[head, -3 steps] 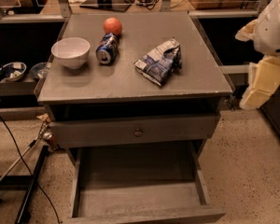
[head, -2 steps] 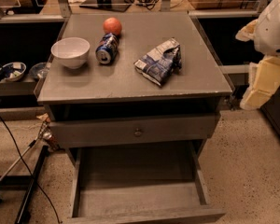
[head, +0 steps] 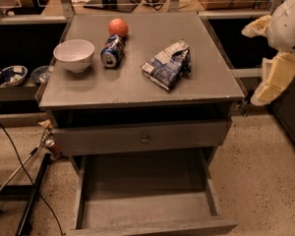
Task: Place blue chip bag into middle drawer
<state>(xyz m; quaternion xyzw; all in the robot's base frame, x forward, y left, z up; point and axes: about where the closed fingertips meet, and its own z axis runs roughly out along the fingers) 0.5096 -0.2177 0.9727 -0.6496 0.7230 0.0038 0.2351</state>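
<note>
Blue chip bag (head: pixel 167 65): laid diagonally on cabinet top (head: pixel 137 90), well left of gripper (head: pixel 273 80); not gripped.

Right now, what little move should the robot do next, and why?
Probably swing the gripper left until it is over the bag. The gripper hangs off the right side of the cabinet top, open and holding nothing. The bag lies on that top, and the drawer below is already pulled out.
</note>
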